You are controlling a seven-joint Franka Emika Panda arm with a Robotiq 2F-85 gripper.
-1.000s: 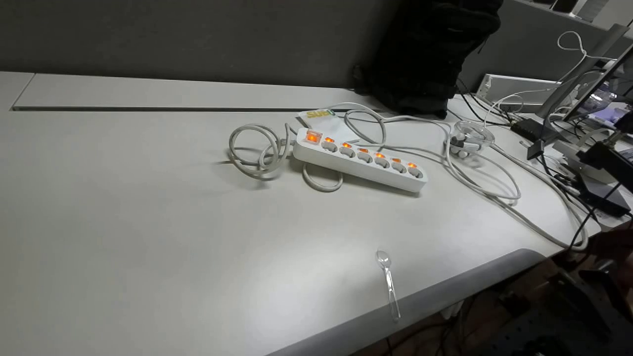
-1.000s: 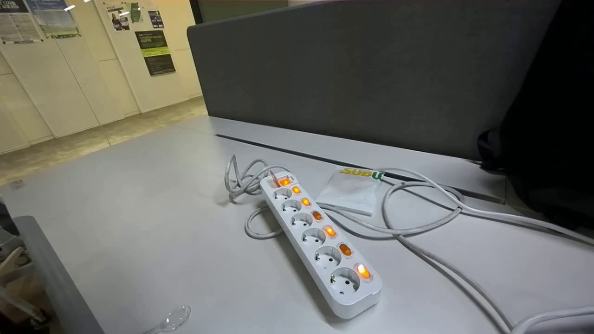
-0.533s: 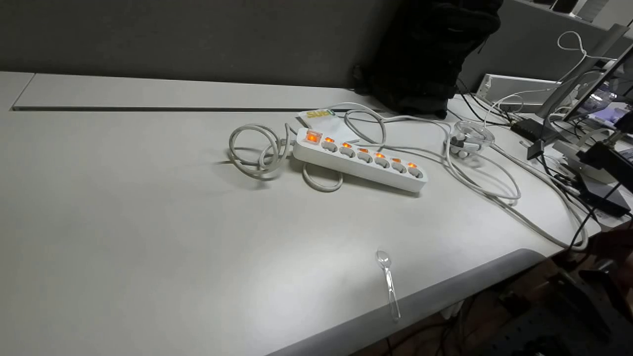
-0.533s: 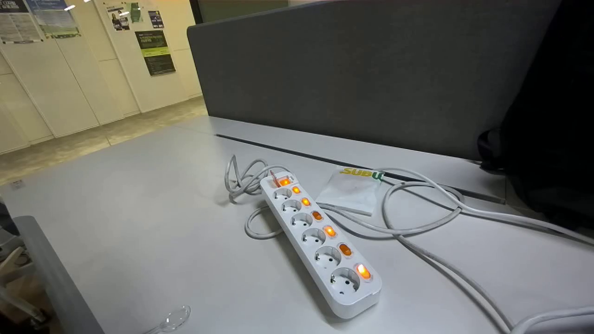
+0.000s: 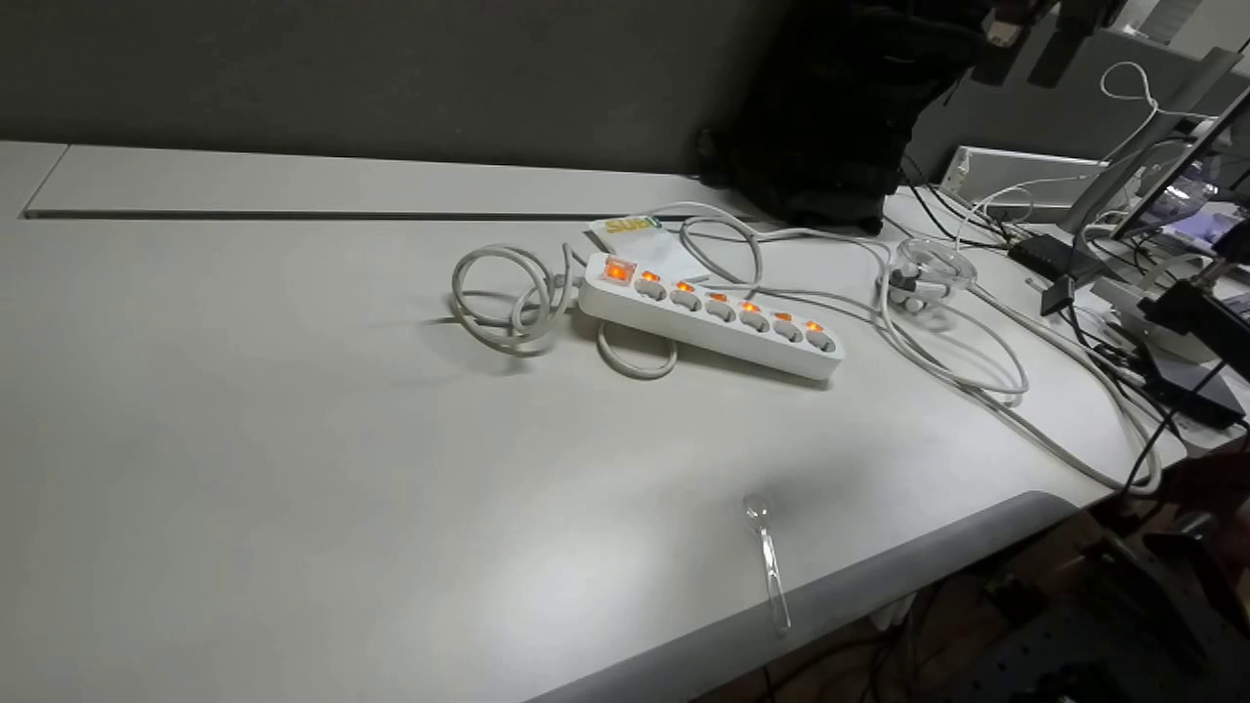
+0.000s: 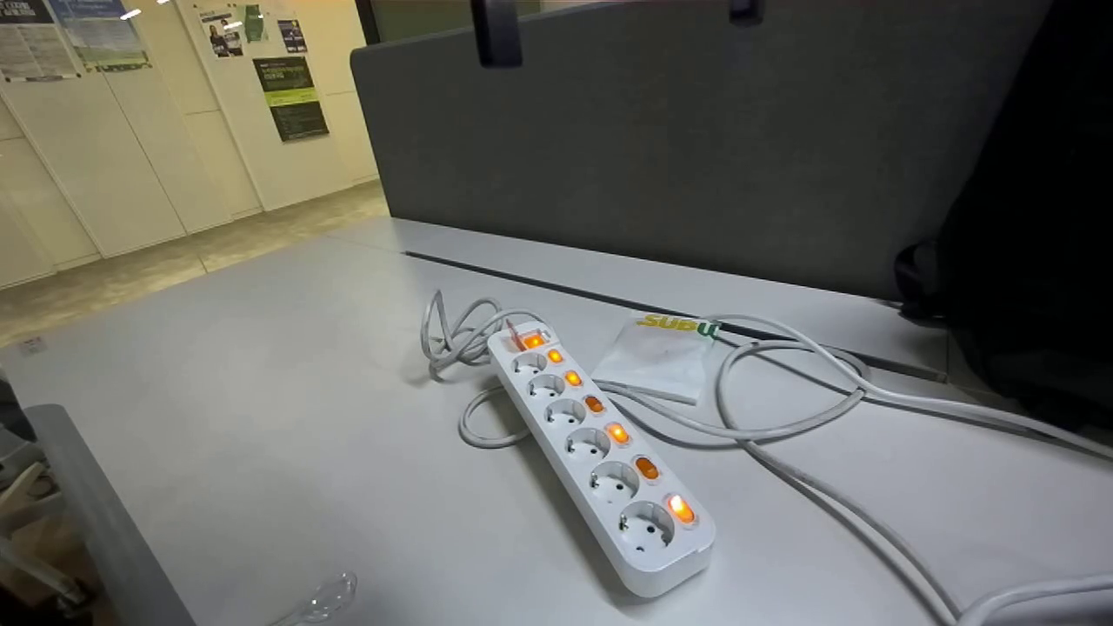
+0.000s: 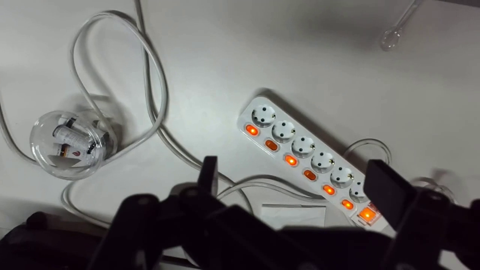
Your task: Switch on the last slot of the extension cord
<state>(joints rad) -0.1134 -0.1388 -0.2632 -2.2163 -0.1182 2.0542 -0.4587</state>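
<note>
The white extension cord (image 5: 723, 342) lies on the desk in both exterior views (image 6: 665, 569) and in the wrist view (image 7: 247, 112). Its main switch (image 6: 533, 342) is lit orange. The switch of the end slot farthest from it (image 6: 681, 509) is lit, also in the wrist view (image 7: 252, 130). The third (image 6: 594, 403) and fifth (image 6: 646, 468) slot switches are dark. My gripper (image 7: 296, 182) is open and empty, high above the desk. Its fingertips show at the top edge in both exterior views (image 5: 1030, 54) (image 6: 622, 22). One finger hides part of the main-switch end in the wrist view.
A clear plastic spoon (image 5: 767, 557) lies near the desk's front edge. Loose grey cables (image 6: 791, 426) and a white printed packet (image 6: 656, 361) lie beside the strip. A clear cup (image 7: 67, 144) holds small items. A black backpack (image 5: 850, 117) leans on the grey partition (image 6: 678, 139).
My gripper's fingers have come into view at the top of both exterior views. A shadow has appeared near the spoon. The extension cord and its lights are unchanged.
</note>
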